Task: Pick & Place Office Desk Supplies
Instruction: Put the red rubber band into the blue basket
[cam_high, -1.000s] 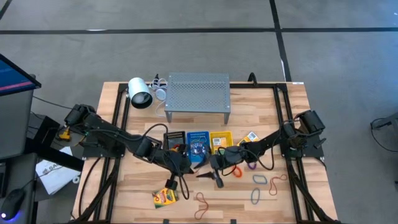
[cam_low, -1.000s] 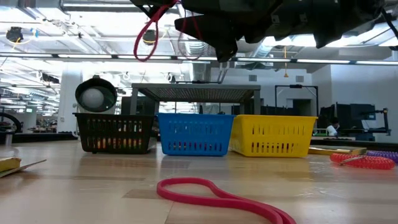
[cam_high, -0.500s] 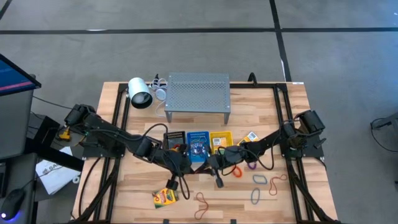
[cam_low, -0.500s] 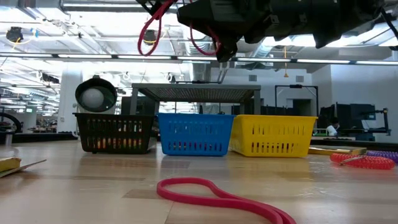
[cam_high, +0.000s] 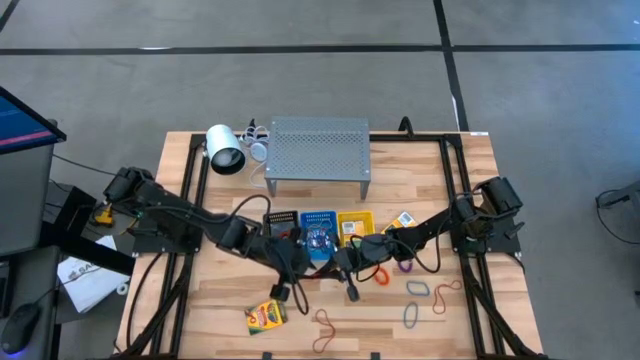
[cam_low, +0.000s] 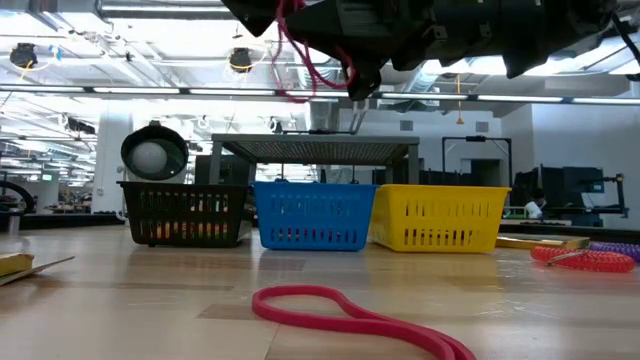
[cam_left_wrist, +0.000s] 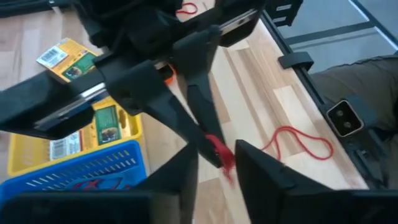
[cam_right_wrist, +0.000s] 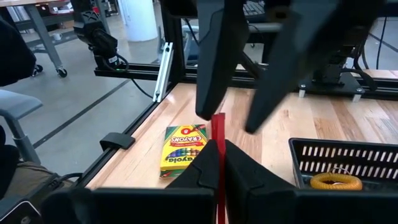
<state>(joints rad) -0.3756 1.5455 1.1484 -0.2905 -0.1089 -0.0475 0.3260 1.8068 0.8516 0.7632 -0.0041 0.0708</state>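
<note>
Right wrist view: right hand (cam_right_wrist: 219, 163) pinches thin red rubber-band loop (cam_right_wrist: 218, 134) mid-air at worktop centre, left hand (cam_right_wrist: 249, 74) spread around it at 12 o'clock; weak pinch risks dropping it outside blue mesh basket (cam_high: 318, 232).

Bright, even overhead light; near wrist-view fingers look blurred.

Overhead looks down; low looks level; wrists close; all share table (cam_high: 440, 310).

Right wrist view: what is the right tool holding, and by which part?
The right tool is shut on a thin red rubber-band loop, pinching one strand at its fingertips. The left tool stands open around the same band, no longer gripping it.
</note>
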